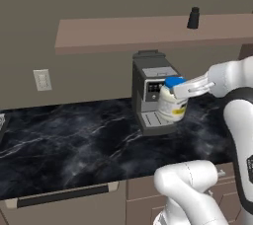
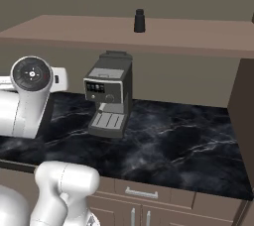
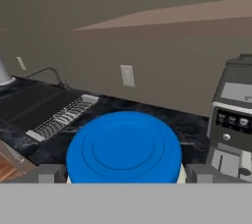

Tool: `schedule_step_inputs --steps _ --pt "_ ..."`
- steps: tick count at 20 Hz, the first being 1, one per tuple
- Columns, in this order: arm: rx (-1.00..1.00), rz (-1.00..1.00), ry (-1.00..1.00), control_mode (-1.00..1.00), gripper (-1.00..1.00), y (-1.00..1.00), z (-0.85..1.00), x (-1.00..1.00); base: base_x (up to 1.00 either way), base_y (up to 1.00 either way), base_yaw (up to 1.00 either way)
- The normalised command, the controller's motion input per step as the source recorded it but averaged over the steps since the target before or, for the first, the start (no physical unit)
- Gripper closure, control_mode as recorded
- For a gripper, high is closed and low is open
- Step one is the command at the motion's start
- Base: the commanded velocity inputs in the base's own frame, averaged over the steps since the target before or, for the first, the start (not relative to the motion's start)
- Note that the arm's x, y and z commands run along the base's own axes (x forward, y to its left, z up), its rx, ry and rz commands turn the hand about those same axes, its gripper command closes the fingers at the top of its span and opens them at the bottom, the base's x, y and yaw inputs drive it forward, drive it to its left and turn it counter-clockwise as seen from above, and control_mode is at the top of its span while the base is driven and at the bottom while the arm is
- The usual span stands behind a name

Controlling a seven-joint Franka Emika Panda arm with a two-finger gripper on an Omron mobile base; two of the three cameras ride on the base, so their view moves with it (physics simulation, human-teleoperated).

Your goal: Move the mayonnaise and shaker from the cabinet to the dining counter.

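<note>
You've got the mayonnaise [image 1: 172,104] centre-right, clamped by its blue lid in the gripper [image 1: 184,89]. Carry it level, clear of the coffee machine [image 1: 150,91]. The shaker [image 1: 193,18] waits upper right on the cabinet [image 1: 113,32].

Dim, even, soft rendered light

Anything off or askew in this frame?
Nothing stands out. The mayonnaise sits upright in the gripper, held in the air in front of the coffee machine. The shaker stands upright on the cabinet. No spills or damage.
</note>
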Motion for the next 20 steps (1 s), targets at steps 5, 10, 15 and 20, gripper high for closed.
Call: schedule_step_inputs --steps 5,10,15,20 --pt "0.00 0.00 0.01 -1.00 1.00 0.00 0.00 0.19 0.00 0.00 0.00" --pt "0.00 0.00 0.03 -1.00 1.00 0.00 0.00 0.11 0.00 0.00 0.00" --pt "0.00 0.00 0.03 1.00 1.00 0.00 0.00 0.01 0.00 0.00 0.00" --pt "0.00 0.00 0.00 1.00 1.00 0.00 0.00 0.00 -0.20 0.16 0.02"
